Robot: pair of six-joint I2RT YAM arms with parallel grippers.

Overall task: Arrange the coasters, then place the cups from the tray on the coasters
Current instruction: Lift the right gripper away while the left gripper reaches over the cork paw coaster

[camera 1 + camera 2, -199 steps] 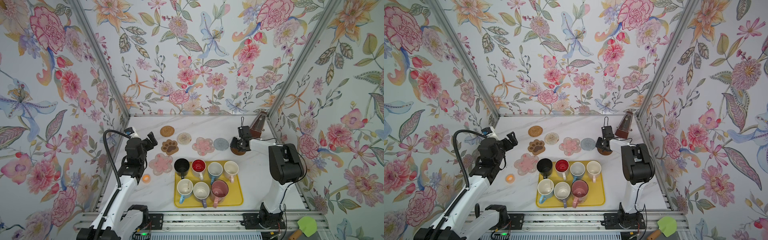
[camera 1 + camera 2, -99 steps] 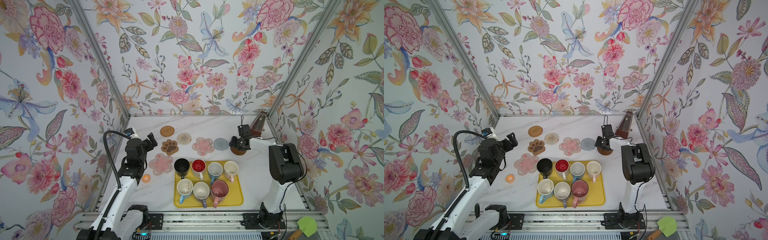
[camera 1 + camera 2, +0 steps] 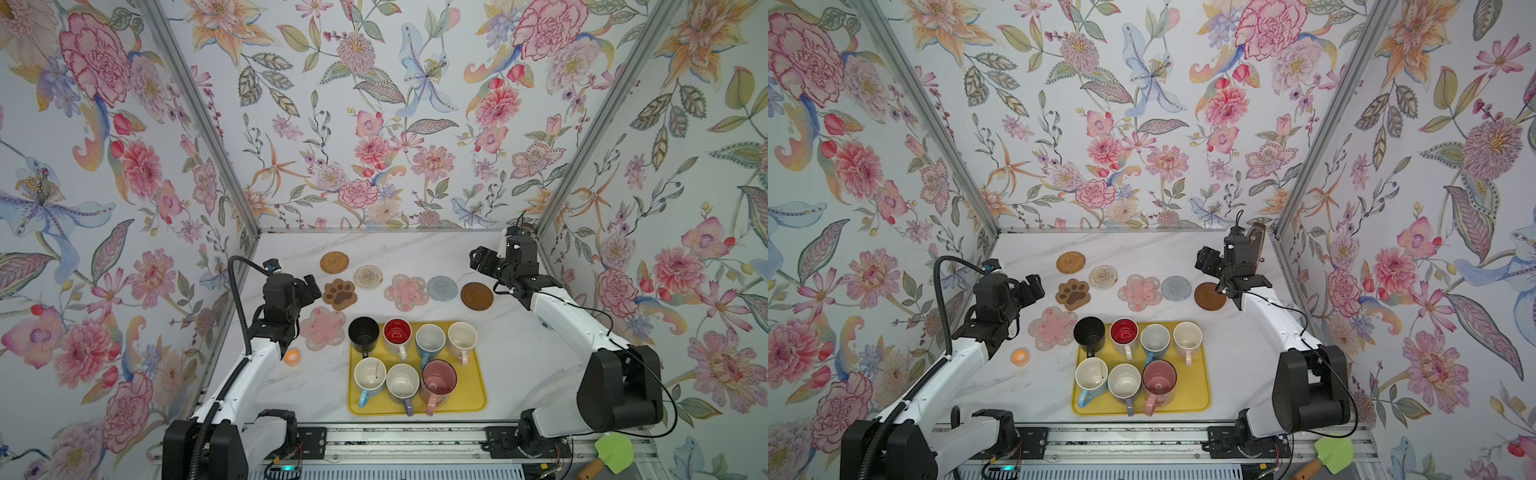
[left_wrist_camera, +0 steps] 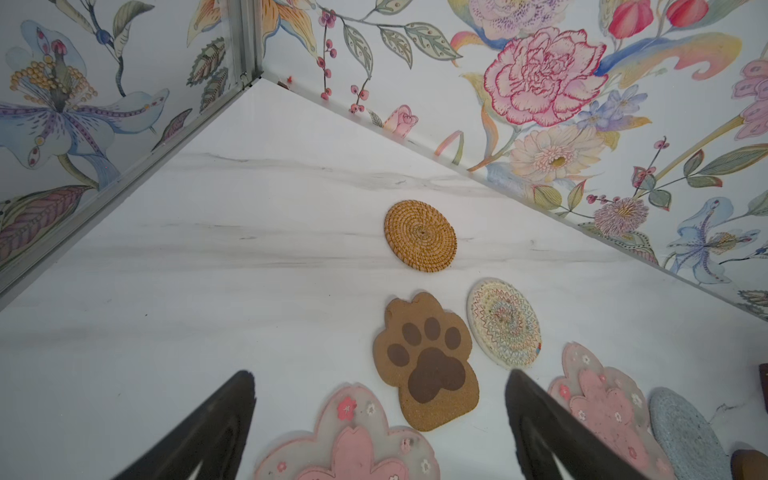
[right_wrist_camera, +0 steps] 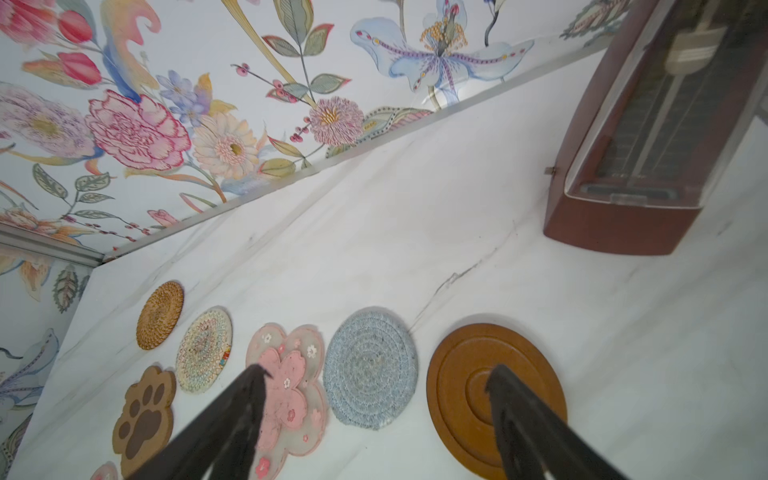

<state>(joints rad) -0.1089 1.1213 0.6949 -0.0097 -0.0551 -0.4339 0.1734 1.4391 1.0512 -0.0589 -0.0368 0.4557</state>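
Several coasters lie on the marble behind the yellow tray (image 3: 478,388): tan woven (image 3: 334,262), cream (image 3: 368,276), brown paw (image 3: 340,294), pink flower (image 3: 406,292), grey-blue (image 3: 442,288) and dark brown disc (image 3: 476,296). A second pink flower (image 3: 323,328) lies left of the tray. Several cups stand on the tray, among them black (image 3: 363,332), red-inside (image 3: 397,333) and taller pink (image 3: 439,378). My left gripper (image 4: 379,374) hovers open and empty above the left flower and the paw. My right gripper (image 5: 377,368) is open and empty, raised over the grey-blue round and the disc.
A brown metronome (image 5: 648,124) stands in the back right corner, close behind my right arm. A small orange ring (image 3: 292,356) lies by my left arm. Floral walls close in three sides. A green spatula (image 3: 613,453) lies beyond the front rail.
My right gripper has opened and lifted off the dark brown disc, which now lies flat beside the grey-blue round. My left arm has hardly moved.
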